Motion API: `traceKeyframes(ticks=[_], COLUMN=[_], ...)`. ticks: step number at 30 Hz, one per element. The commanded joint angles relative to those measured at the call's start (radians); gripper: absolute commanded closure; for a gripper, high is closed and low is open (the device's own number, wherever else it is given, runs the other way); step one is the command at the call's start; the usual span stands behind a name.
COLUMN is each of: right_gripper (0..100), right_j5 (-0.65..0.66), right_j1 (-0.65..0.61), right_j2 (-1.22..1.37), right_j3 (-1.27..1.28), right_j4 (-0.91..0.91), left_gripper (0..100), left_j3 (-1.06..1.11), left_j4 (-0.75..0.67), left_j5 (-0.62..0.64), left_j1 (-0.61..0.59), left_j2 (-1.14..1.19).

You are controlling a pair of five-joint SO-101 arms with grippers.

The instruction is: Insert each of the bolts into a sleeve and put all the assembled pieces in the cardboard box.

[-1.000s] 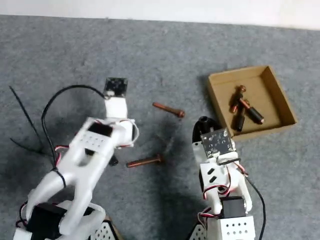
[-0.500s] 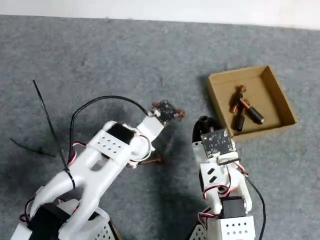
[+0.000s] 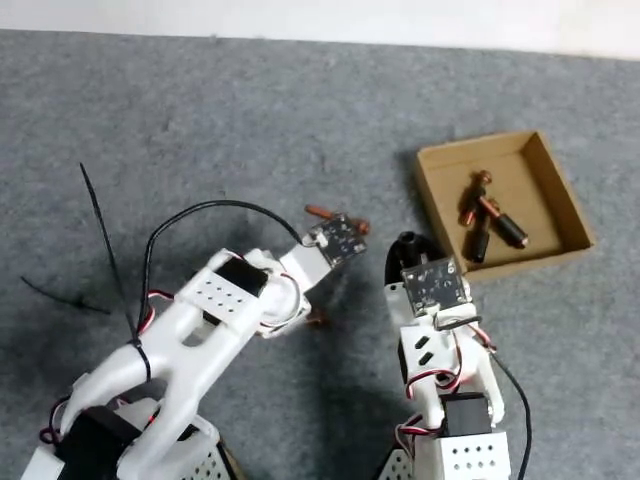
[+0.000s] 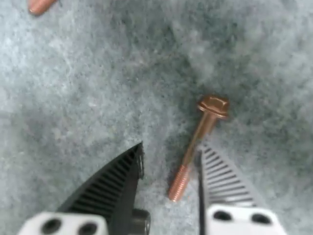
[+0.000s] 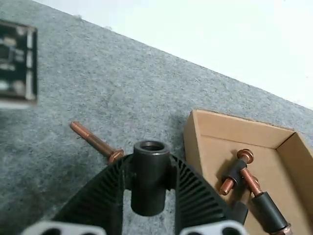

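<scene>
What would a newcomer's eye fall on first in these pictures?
Probably the black sleeve, held upright in the right gripper near the cardboard box. Next comes the left gripper, open over a copper bolt lying on the grey carpet. Three assembled pieces lie in the box.

A counter point(image 3: 200, 110) covered with grey, felt-like fabric is seen from above. Its far edge is met by a plain white strip point(image 3: 320, 18).

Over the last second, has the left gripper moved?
Yes. The left gripper swung sideways toward the box and now sits open over a bolt.
</scene>
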Motion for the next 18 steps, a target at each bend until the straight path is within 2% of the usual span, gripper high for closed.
traceKeyframes(ticks=[1, 5, 10, 15, 18], right_gripper=[99.4, 99.4, 99.4, 99.4, 99.4], right_j5=[0.000, 0.000, 0.000, 0.000, 0.000], right_j1=[0.012, 0.012, 0.012, 0.012, 0.012], right_j2=[-0.028, -0.028, -0.028, -0.028, -0.028], right_j3=[0.119, 0.119, 0.119, 0.119, 0.119], right_j4=[-0.028, -0.028, -0.028, -0.028, -0.028], left_gripper=[81, 83, 83, 83, 83], left_j3=[0.004, 0.061, 0.156, 0.159, 0.159], left_j4=[-0.058, -0.163, -0.341, -0.339, -0.282], left_j5=[-0.041, -0.055, 0.011, 0.012, 0.011], left_j1=[0.012, -0.015, -0.013, -0.021, -0.013], left_j2=[-0.031, -0.031, -0.031, -0.035, -0.041])
